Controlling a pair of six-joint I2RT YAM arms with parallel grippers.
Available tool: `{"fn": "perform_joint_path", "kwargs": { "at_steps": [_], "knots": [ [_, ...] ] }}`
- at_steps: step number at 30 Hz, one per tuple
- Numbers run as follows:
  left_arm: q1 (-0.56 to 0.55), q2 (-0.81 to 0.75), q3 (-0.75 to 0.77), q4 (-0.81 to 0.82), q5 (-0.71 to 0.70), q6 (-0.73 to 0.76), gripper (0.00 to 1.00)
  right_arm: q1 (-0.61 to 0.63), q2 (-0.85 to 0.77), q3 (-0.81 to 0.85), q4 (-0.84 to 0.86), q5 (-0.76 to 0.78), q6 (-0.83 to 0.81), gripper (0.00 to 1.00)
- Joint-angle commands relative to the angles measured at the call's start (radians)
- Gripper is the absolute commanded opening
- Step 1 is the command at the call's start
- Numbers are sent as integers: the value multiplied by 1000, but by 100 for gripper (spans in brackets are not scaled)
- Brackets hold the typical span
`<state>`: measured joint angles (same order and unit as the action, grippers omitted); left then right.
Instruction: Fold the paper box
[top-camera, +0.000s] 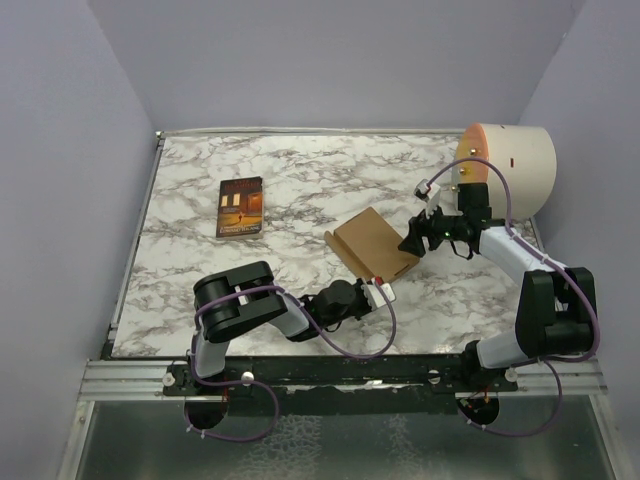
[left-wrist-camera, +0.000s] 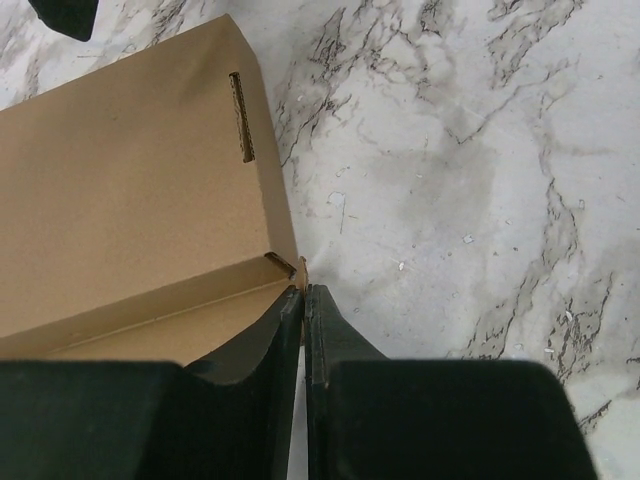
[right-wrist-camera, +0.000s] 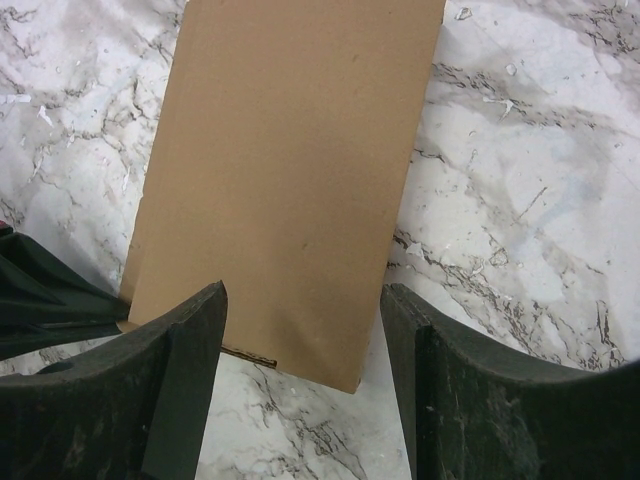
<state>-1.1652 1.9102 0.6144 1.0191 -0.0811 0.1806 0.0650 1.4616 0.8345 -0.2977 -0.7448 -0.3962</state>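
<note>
Brown cardboard box (top-camera: 372, 243) lay with a long flap still out, inside hidden
Left gripper (left-wrist-camera: 303, 300) pinched its corner; right gripper (right-wrist-camera: 303, 320) wide above

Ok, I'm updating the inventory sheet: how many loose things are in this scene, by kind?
Brown corrugated cardboard box: 1
Dark book with orange cover picture: 1
Large cream cylinder: 1
Total: 3

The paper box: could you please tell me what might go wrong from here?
1. The left gripper appears to pinch only a sliver at a corner of the box, so it may slip off or tear the cardboard.
2. The right gripper stands open astride the box's edge without gripping, so the box could slide on the smooth table.
3. The right arm works close to the cylinder and might bump it.
</note>
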Motion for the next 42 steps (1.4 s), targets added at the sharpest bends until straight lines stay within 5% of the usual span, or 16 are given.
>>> {"fn": "perform_joint_path", "kwargs": {
  "at_steps": [1, 4, 20, 42],
  "knots": [
    [-4, 14, 21, 9, -14, -21, 6, -5, 12, -5, 21, 19, 11, 64],
    [-3, 10, 14, 9, -21, -28, 0, -7, 11, -4, 23, 27, 30, 64],
    [9, -3, -28, 59, -31, -106, 0, -51, 112, 2, -8, -120, 86, 67],
    [27, -13, -85, 143, -33, -180, 0, -55, 198, 13, -8, -28, 94, 48]
  ]
}}
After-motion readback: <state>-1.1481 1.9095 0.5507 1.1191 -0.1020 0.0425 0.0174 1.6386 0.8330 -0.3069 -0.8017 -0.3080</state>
